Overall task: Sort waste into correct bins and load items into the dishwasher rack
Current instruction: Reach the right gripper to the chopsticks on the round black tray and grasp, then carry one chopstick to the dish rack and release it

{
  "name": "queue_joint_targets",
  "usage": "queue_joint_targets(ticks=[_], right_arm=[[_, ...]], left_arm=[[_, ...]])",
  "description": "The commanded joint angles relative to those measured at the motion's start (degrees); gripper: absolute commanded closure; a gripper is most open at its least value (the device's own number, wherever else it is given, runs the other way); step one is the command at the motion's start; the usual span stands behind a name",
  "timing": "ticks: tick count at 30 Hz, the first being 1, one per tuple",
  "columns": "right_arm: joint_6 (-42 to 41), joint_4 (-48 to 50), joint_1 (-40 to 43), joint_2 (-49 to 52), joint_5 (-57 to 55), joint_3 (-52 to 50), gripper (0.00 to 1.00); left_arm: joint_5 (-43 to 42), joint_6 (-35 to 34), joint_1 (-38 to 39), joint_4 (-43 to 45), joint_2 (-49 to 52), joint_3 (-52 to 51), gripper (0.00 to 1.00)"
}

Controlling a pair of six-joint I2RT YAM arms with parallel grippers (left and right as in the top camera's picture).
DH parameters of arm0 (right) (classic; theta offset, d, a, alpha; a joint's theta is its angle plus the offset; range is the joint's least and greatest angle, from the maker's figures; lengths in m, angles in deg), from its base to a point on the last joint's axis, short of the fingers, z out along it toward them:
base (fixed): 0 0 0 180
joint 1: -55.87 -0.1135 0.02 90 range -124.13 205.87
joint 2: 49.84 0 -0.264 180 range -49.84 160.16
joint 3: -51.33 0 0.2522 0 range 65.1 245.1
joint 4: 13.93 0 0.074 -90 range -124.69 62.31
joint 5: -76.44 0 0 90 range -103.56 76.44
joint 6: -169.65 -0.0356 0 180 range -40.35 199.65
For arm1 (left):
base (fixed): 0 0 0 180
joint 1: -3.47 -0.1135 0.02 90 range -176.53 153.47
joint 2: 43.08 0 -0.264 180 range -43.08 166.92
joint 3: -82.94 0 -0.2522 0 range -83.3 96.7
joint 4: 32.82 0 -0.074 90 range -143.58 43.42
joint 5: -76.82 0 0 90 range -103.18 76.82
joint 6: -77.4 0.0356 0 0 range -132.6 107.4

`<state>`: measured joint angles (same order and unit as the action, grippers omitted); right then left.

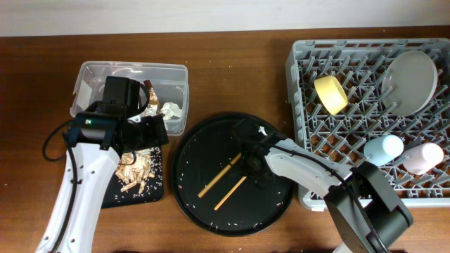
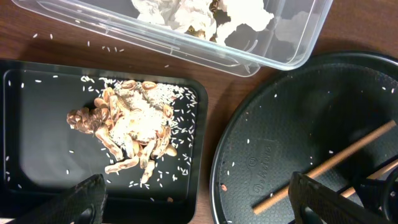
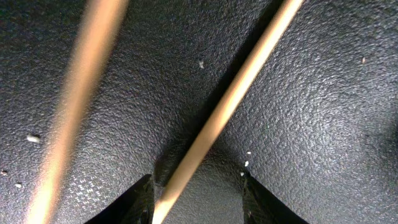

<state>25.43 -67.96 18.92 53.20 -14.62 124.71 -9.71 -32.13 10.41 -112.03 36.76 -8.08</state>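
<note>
Two wooden chopsticks (image 1: 219, 176) lie on the large round black tray (image 1: 211, 211). My right gripper (image 1: 249, 165) is low over them, open, its fingers (image 3: 199, 202) either side of one chopstick (image 3: 230, 99); the other chopstick (image 3: 74, 106) lies to the left, blurred. My left gripper (image 2: 199, 205) is open and empty above the gap between the flat black tray (image 2: 37, 137) and the round tray. Food scraps with rice (image 2: 130, 127) lie on the flat tray. White tissues (image 2: 199, 15) sit in the clear tub (image 1: 133, 67). The rack (image 1: 295, 70) holds the yellow bowl (image 1: 330, 95), grey plate (image 1: 411, 81), blue cup (image 1: 383, 149) and pink cup (image 1: 424, 157).
Loose rice grains are scattered on the round tray (image 2: 280, 124) and on the wooden table (image 2: 74, 43) between tub and flat tray. The round tray lies between the flat tray and the rack. A black cable (image 1: 49, 144) loops left of my left arm.
</note>
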Motion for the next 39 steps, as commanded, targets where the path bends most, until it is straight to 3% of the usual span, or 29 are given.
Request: queue_joint_targets(ticks=[1, 4, 9, 11, 14, 19, 23, 31, 36, 39], right_arm=[[-0.76, 0.24, -0.17, 1.29, -1.07, -0.94, 0.53], [-0.74, -0.5, -0.17, 1.33, -0.94, -0.94, 0.53], [1.99, -4.24, -0.17, 1.33, -0.98, -0.96, 0.73], [3.89, -4.28, -0.17, 1.33, -0.37, -0.94, 0.87], [6.01, -4.28, -0.17, 1.31, 1.36, -0.87, 0.93], [6.01, -4.31, -0.15, 1.03, 1.97, -0.79, 0.96], [12.31, -7.41, 1.18, -2.12, 2.14, 2.6, 0.96], [46.93, -28.44, 17.29, -8.57, 5.33, 24.0, 0.96], [55.56, -29.4, 28.76, -7.65, 5.09, 26.43, 0.96], [55.74, -29.18, 32.24, -5.57, 5.14, 24.98, 0.96]], left_arm=[[0.42, -0.39, -0.09, -0.13, -0.09, 0.0, 0.07], [0.42, -0.39, -0.09, -0.17, -0.09, 0.0, 0.07], [0.42, -0.39, -0.09, -0.2, -0.09, 0.0, 0.07], [0.42, -0.39, -0.09, -0.2, -0.09, 0.0, 0.07], [0.42, -0.39, -0.09, -0.2, -0.09, 0.0, 0.07], [0.42, -0.39, -0.09, -0.2, -0.09, 0.0, 0.07], [0.42, -0.39, -0.09, -0.17, -0.09, 0.0, 0.07], [0.44, -0.39, -0.09, -0.17, -0.09, 0.0, 0.07], [0.42, -0.39, -0.09, -0.2, -0.09, -0.02, 0.07], [0.42, -0.39, -0.09, -0.17, -0.09, 0.0, 0.07]])
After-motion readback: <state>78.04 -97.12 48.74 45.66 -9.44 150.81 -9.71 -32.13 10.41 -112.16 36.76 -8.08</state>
